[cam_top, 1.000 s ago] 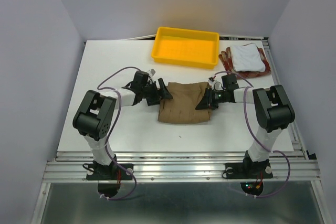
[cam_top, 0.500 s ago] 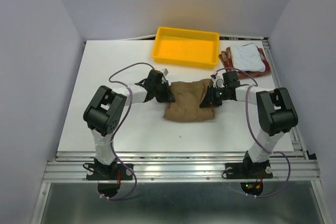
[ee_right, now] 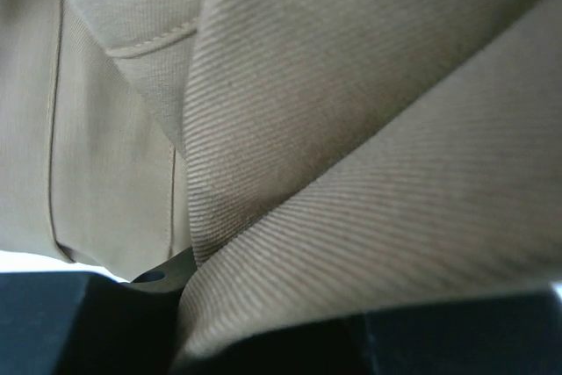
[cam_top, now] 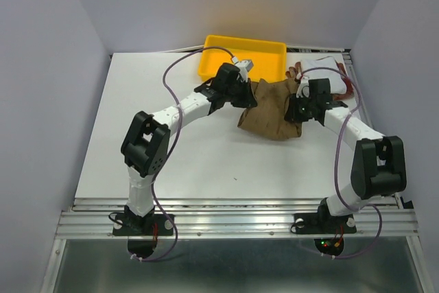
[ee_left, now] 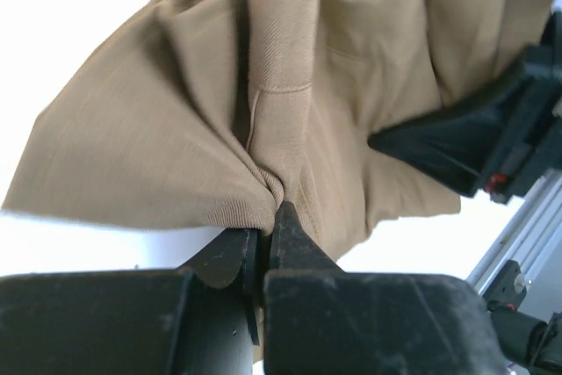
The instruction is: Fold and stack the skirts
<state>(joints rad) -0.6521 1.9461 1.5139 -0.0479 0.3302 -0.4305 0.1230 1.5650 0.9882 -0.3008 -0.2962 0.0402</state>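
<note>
Top external view, and what a change from a second ago! Back then the tan skirt (cam_top: 271, 113) lay flat and squarish on the white table (cam_top: 137, 114), and the left gripper (cam_top: 245, 95) stood wide open at its left edge. Now both arms had stretched away from their bases and the cloth had gone with them, bunched and slung between the two grippers.

Starting on the left, the left gripper was clamped tight. The left wrist view showed its black fingertips (ee_left: 268, 217) pinching a gathered corner of the skirt (ee_left: 158, 155), folds fanning away from the pinch. Just beyond that gripper sat the yellow tray (cam_top: 264, 56), hard and glossy with a raised rim.

The skirt was soft, matte twill with a fine diagonal rib, a stitched seam and a pocket edge. Its long axis ran from the left gripper across to the right one, and the loose bulk sagged back toward the arm bases. Whether that low edge touched the table, I couldn't tell.

On the right, the right gripper (cam_top: 296, 111) held the skirt's other side, with ribbed cloth (ee_right: 351, 129) spilling over its dark fingers (ee_right: 88, 322). Just past it lay the white skirt (cam_top: 322, 68), on the checked skirt (cam_top: 348, 86).
</note>
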